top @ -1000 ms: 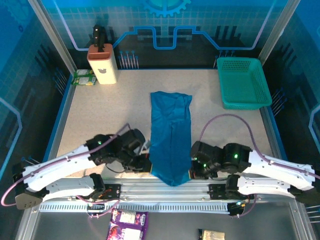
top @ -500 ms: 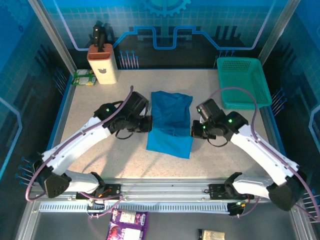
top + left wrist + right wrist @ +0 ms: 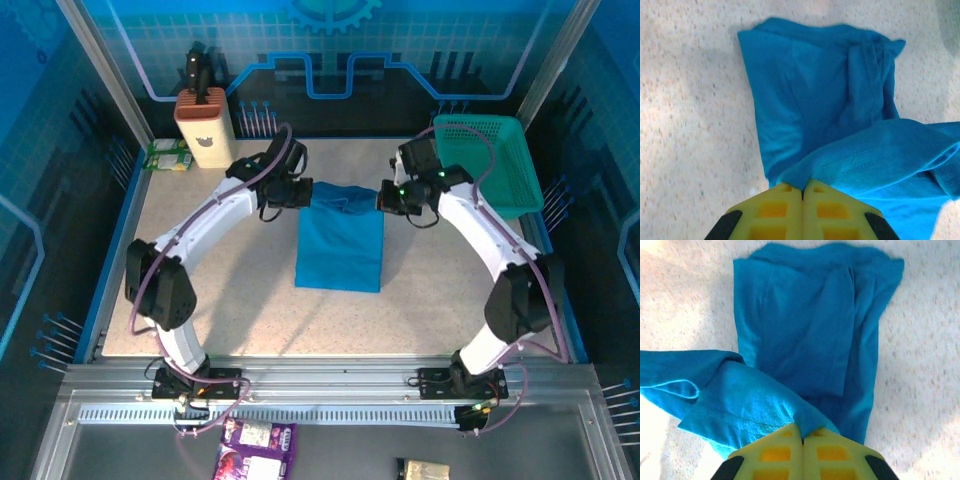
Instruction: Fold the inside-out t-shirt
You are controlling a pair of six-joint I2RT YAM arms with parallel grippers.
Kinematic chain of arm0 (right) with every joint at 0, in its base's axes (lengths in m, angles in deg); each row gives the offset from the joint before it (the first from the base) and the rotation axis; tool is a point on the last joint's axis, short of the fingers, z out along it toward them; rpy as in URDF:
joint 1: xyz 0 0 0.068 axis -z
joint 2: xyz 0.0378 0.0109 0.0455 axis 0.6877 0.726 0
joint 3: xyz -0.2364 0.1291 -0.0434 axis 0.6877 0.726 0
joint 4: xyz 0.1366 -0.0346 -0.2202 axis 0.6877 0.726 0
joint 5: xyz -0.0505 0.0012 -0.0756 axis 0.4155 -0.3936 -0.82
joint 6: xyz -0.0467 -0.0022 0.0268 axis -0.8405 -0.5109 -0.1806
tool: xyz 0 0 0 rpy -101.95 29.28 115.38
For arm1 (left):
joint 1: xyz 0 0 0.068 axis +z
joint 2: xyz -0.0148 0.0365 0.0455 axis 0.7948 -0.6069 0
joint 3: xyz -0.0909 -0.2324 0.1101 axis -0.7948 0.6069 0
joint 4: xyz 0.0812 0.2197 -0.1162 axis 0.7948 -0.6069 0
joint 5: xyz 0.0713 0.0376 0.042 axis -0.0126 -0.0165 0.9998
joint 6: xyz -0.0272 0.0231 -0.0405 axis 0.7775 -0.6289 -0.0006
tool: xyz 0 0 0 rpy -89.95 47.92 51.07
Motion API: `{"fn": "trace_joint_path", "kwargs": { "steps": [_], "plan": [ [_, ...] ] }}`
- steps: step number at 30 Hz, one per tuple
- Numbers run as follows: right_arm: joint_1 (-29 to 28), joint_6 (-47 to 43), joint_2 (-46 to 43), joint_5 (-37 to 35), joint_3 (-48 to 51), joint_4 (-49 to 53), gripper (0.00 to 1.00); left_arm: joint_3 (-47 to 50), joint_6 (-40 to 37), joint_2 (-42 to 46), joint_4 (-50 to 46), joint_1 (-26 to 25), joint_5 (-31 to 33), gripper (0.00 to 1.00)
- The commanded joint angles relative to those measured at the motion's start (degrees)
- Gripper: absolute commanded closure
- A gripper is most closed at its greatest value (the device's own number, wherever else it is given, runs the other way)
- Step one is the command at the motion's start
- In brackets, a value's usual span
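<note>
**Speckled surface point(image 3: 200, 300): the closing fold**

The inside-out t-shirt point(image 3: 340, 255) is lying centred, long axis near to far. Left arm point(image 3: 215, 213) and right arm point(image 3: 480, 235), equally near, are each pinching a hem corner in closed jaws, the far edge lying just beyond them.

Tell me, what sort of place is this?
Probably a robot training or demo booth: a left arm and right arm bolted at one table, blue printed panels walling it in, and household props, a t-shirt and basket.
</note>
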Motion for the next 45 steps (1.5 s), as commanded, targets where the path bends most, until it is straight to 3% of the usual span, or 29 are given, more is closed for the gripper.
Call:
{"fn": "trace_joint_path", "kwargs": {
  "steps": [1, 10, 12, 15, 18, 23, 29, 39, 45],
  "plan": [
    [2.24, -3.3, 5.28, 2.31, -6.34, -2.51, 1.0, -6.22, -4.61, -4.85, 1.59, 2.12, -2.17, 1.0],
    [5.36, -4.4, 22.44, 0.86, -19.47, -4.43, 1.0, -25.18, -5.52, -24.2, -2.61, 6.48, -6.29, 1.0],
    [6.02, -4.01, 26.18, 0.66, -22.68, -3.64, 0.98, -29.9, -4.92, -28.8, -4.49, 7.28, -5.89, 0.91],
    [6.65, -3.56, 29.5, -0.06, -27.21, -0.34, 0.62, -36.54, -4.44, -33.07, -9.31, 8.31, -3.66, 0.73],
    [6.68, -3.36, 26.54, -0.05, -24.94, -2.02, 0.55, -36.33, -4.54, -31.99, -8.75, 9.04, -3.73, 0.65],
    [5.44, -1.95, 21.56, 2.18, -19.98, -2.35, 0.54, -32.49, -3.91, -30.52, -3.02, 8.84, -11.5, 0.64],
    [-1.53, 1.71, 15.5, 6.95, -9.6, -4.25, 0.55, -33.68, -2.27, -36.05, 0.3, 8.46, -18.97, 0.74],
    [-13.82, 12.75, 12.15, 11.45, 10.66, -15.84, 0.59, -41.9, 0.76, -47.78, 0.95, 8.88, -21.37, 0.78],
    [-10.37, 10.83, 14.11, 11.07, 16.08, -18.41, 0.61, -36.6, 4.61, -47.1, -0.86, 11.29, -21.06, 0.8]
  ]
}}
